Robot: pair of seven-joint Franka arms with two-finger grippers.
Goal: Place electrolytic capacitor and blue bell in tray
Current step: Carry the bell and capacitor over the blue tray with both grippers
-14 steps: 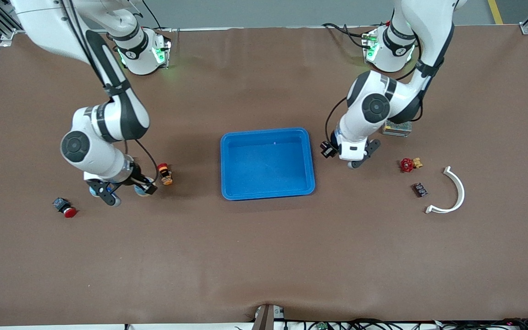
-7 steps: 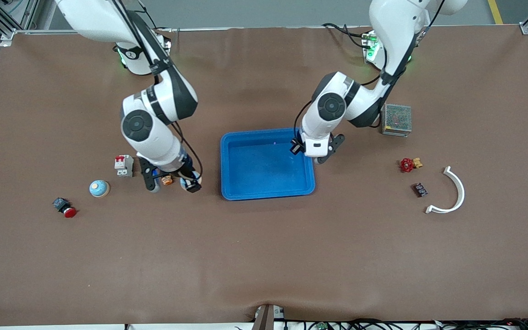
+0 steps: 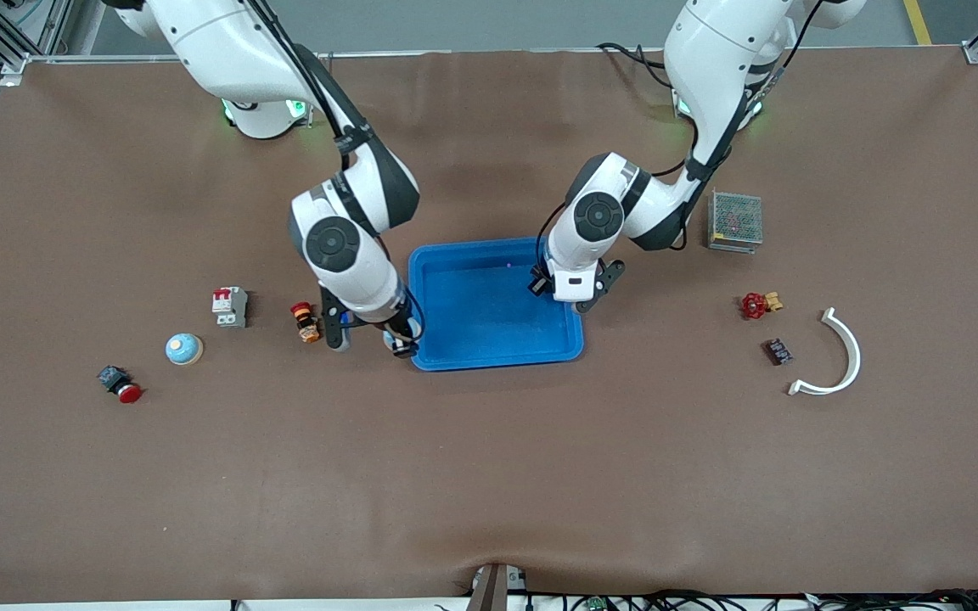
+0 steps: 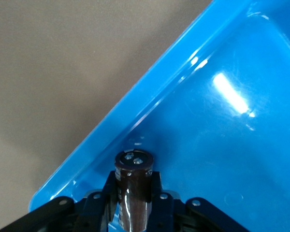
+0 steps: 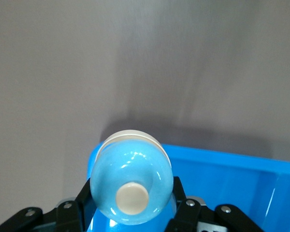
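Two arms reach to the shallow bright-blue plastic tray (image 3: 495, 348) mid-bench. I see my left pincer (image 4: 134, 212) clamped on the dark brown cylindrical electrolytic capacitor (image 4: 133, 186), over the tray's inside by its rim. My right pincer (image 5: 130, 205) grips the round light-blue bell with a cream button (image 5: 130, 184) over the tray's corner.
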